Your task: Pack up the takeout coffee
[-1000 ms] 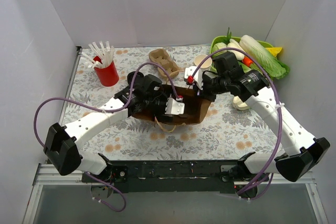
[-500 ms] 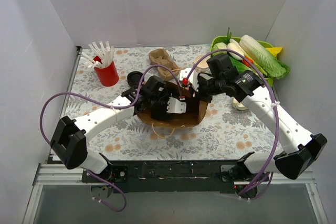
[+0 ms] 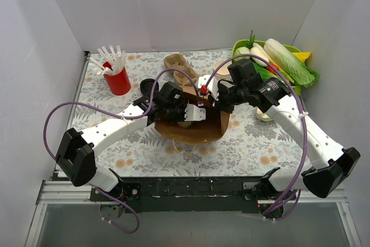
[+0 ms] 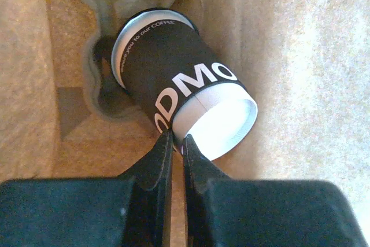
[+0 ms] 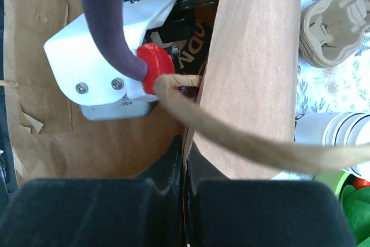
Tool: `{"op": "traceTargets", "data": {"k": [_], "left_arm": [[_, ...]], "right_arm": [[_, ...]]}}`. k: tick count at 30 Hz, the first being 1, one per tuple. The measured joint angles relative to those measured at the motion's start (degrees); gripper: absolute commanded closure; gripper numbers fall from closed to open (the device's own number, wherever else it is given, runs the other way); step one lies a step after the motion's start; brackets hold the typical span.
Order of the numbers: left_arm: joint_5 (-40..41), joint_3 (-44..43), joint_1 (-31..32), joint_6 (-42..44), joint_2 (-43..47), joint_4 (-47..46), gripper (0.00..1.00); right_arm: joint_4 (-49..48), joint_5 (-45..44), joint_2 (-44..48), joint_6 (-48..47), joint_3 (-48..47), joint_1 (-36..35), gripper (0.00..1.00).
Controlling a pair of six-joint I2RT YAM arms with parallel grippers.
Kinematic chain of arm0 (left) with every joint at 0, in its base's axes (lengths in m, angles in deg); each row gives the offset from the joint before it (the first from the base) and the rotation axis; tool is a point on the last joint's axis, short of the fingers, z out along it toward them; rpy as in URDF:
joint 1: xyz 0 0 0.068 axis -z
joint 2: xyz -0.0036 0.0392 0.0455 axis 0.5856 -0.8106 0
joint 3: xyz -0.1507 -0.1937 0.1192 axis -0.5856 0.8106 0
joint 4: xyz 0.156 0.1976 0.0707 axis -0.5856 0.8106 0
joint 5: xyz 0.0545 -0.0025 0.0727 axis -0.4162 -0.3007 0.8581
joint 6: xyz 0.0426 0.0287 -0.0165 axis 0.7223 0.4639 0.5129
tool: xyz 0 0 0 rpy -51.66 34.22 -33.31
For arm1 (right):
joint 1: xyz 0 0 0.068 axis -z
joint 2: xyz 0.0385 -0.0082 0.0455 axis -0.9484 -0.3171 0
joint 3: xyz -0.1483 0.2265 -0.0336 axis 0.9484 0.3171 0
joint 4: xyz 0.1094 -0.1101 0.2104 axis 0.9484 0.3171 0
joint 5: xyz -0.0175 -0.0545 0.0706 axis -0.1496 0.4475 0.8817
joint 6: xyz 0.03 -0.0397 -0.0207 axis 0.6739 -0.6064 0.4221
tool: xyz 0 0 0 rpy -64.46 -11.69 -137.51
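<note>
The takeout coffee cup (image 4: 179, 76), white with a black lettered sleeve and a dark lid on it, leans tilted in a pulp carrier (image 4: 95, 88) on the floor of the brown paper bag (image 3: 202, 131). My left gripper (image 4: 176, 143) reaches down into the bag (image 4: 300, 56) and is shut on the cup's near white rim. My right gripper (image 5: 186, 148) is shut on the bag's upper edge (image 5: 254, 56) and holds the mouth apart. From above, the left gripper (image 3: 188, 114) is inside the bag and the right gripper (image 3: 217, 99) is at its far rim.
A red cup of white straws (image 3: 117, 79) stands at the back left, with a black lid (image 3: 147, 85) near it. Spare pulp carriers (image 3: 179, 65) and stacked white cups (image 3: 222, 67) lie behind the bag. A green basket of vegetables (image 3: 277, 56) fills the back right corner.
My left gripper went from open to shut on the cup's rim inside the bag. The left arm swung further in over the bag. The right gripper kept its hold on the bag's edge.
</note>
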Motion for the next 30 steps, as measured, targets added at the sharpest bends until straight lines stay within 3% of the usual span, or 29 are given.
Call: {"op": "traceTargets", "data": {"k": [10, 17, 24, 27, 30], "left_arm": [[2.12, -2.27, -0.09, -4.68, 0.39, -0.37, 1.0], [1.42, -10.14, -0.15, -15.1, 2.21, 0.52, 1.0], [-1.6, -13.92, -1.92, -25.66, 5.79, 2.97, 1.0], [-3.52, -15.63, -3.45, -27.54, 7.41, 3.56, 1.0], [-4.85, -17.79, -4.46, -28.55, 9.84, 4.02, 1.0]], "right_arm": [[-1.84, -2.99, 0.33, 0.92, 0.5, 0.0, 0.99], [-4.61, -3.19, 0.42, 1.05, 0.66, 1.92, 0.99], [-4.37, -1.27, -3.72, 0.81, -5.95, 5.27, 0.99], [-1.25, -0.44, -8.79, 0.87, -12.13, 8.24, 0.94], [4.09, 0.96, -15.69, -0.15, -20.74, 10.45, 0.97]]}}
